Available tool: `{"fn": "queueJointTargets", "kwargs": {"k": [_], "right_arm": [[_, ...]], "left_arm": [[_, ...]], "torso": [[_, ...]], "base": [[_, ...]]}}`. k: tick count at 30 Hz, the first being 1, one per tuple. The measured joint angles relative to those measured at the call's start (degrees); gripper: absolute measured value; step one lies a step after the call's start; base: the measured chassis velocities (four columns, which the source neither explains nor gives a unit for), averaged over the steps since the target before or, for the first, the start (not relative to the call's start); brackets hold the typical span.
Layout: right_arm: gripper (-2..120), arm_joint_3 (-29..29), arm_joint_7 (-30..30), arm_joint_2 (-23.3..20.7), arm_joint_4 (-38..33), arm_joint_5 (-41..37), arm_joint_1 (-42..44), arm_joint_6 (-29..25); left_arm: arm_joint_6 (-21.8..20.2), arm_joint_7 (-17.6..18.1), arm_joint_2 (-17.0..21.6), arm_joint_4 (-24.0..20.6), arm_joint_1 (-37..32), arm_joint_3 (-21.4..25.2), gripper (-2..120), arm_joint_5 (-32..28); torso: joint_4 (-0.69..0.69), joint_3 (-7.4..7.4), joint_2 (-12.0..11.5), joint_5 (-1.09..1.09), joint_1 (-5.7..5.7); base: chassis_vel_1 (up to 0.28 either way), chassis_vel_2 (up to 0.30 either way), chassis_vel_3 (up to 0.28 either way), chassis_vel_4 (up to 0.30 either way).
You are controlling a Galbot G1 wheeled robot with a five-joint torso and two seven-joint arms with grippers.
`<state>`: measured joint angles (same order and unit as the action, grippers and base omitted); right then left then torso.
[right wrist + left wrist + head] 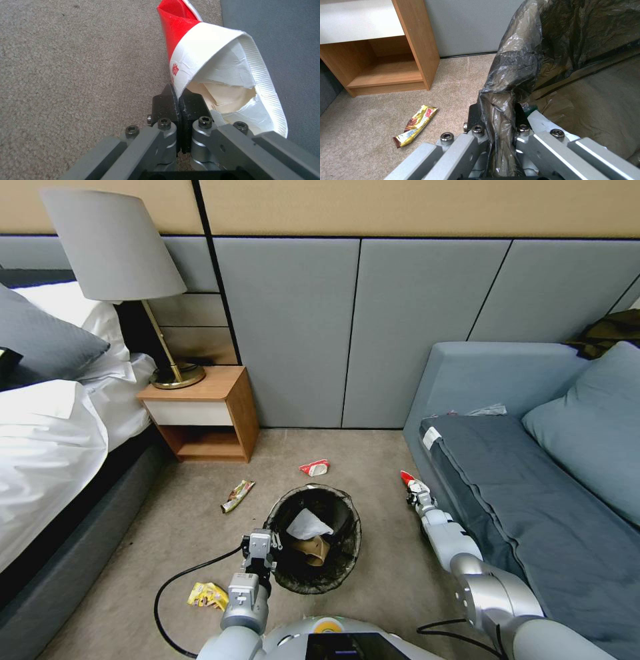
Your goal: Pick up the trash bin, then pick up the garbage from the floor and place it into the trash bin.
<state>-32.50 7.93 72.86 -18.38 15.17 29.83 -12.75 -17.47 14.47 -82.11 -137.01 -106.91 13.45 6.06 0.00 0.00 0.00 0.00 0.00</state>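
Inside, trash bin black-lined, paper-filled.

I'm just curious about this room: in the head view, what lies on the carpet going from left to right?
Yellow packet → brown-and-gold candy wrapper → trash bin, its rim clamped by the left gripper → red-and-white wrapper → red-and-white paper cup, pinched in the right gripper.

Glossy crinkled plastic liner, rough matt carpet
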Motion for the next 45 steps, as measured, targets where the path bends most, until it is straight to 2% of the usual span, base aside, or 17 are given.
{"fn": "queueJointTargets", "kwargs": {"k": [8,10,12,14,15,17,19,21,22,24,25,27,29,31,33,39,45], "right_arm": [[0,0.08,-0.98,0.27,-2.43,-1.2,1.36,-4.73],[0,0.44,-2.51,0.8,-6.98,-2.13,3.44,-9.58],[0,0.54,-2.87,0.98,-9.01,-2.53,4.35,-10.42],[0,1.07,-3.87,1.54,-17.77,-4.9,8.53,-11.97],[0,1.07,-3.87,1.54,-17.77,-4.9,8.53,-11.97],[0,1.82,-4.25,1.81,-30.98,-8.53,15.36,-12.36],[0,2.05,-4.23,1.78,-34.63,-9.64,17.27,-12.13],[0,2.49,-3.19,1.36,-47.75,-13.17,23.57,-11.36],[0,2.49,-3.19,1.36,-47.75,-13.17,23.57,-11.36],[0,2.52,0.26,0.73,-60.96,-16.63,28.92,-11.55],[0,2.55,2.87,0.44,-65.85,-18.42,31.48,-12.08],[0,2.55,3.58,0.37,-67.07,-18.92,32.11,-12.26],[0,2.93,10.61,-0.48,-77.54,-23.37,38.08,-14.75],[0,3.17,12.33,-0.74,-79.91,-24.39,39.72,-15.11],[0,4.72,15.81,-1.81,-87.39,-26.16,45.62,-15.56],[0,8.86,15.94,-3.62,-92.8,-26.39,51.46,-15.6],[0,17.06,14.75,-7.89,-95.51,-24.06,56.59,-15.98]], "left_arm": [[0.04,0.0,-0.13,0.16,0.16,0.06,0,-0.08],[0.05,0.0,-0.24,0.55,0.27,0.1,0,-0.11],[0.05,0.0,-0.24,0.65,0.29,0.1,0,-0.13],[0.05,-0.01,-0.2,0.8,0.43,0.18,0,-0.26],[0.05,-0.01,-0.2,0.8,0.43,0.18,0,-0.26],[-0.02,-0.01,-0.13,0.94,0.61,0.39,0,-0.51],[-0.05,-0.02,-0.14,1.0,0.62,0.41,0,-0.54],[-0.08,-0.02,-0.23,1.22,0.66,0.39,0,-0.56],[-0.08,-0.02,-0.23,1.22,0.66,0.39,0,-0.56],[-0.11,-0.05,-0.27,1.47,0.79,0.18,0,-0.57],[-0.12,-0.06,-0.23,1.6,0.9,0.1,0,-0.59],[-0.13,-0.05,-0.21,1.64,0.93,0.08,0,-0.59],[-0.18,-0.07,0.13,1.81,1.15,-0.08,0,-0.65],[-0.19,-0.09,0.26,1.84,1.24,-0.12,0,-0.75],[-0.24,-0.08,0.46,1.92,1.69,-0.16,0,-0.94],[-0.33,-0.1,0.55,2.24,2.44,-0.24,0,-1.31],[-0.55,-0.11,0.7,2.38,3.26,-0.3,0,-1.75]], "torso": [[-0.02,0.0,0.0,0.0,0.0],[0.0,0.0,0.0,-0.01,0.0],[0.0,0.0,0.0,0.0,0.0],[0.01,0.0,0.0,-0.01,0.0],[0.01,0.0,0.0,-0.01,0.0],[0.0,0.0,0.0,0.0,0.0],[0.0,0.0,0.0,0.0,0.0],[-0.04,0.0,0.0,0.02,0.0],[-0.04,0.0,0.0,0.02,0.0],[0.01,-0.01,0.01,-0.07,0.0],[0.01,-0.01,0.01,-0.02,0.0],[0.0,-0.01,0.01,0.02,0.0],[0.0,-0.01,0.01,-0.06,0.0],[-0.01,-0.01,0.01,-0.03,0.0],[-0.02,-0.01,0.01,-0.04,0.0],[0.0,-0.01,0.01,-0.01,0.0],[0.0,0.0,0.01,0.01,0.0]], "base": [[0.0,0.0,0.0,0.0],[0.0,0.0,0.0,0.0],[0.0,0.0,0.0,0.0],[0.0,0.0,0.0,0.0],[0.0,0.0,0.0,0.0],[0.0,0.0,0.0,0.0],[0.0,0.0,0.0,0.0],[0.0,0.0,0.0,0.0],[0.0,0.0,0.0,0.0],[0.0,0.0,0.0,0.0],[0.0,0.0,0.0,0.0],[0.0,0.0,0.0,0.0],[0.0,0.0,0.0,0.0],[0.0,0.0,0.0,0.0],[0.0,0.0,0.0,0.0],[0.0,0.0,0.0,0.0],[0.0,0.0,0.0,0.0]]}}
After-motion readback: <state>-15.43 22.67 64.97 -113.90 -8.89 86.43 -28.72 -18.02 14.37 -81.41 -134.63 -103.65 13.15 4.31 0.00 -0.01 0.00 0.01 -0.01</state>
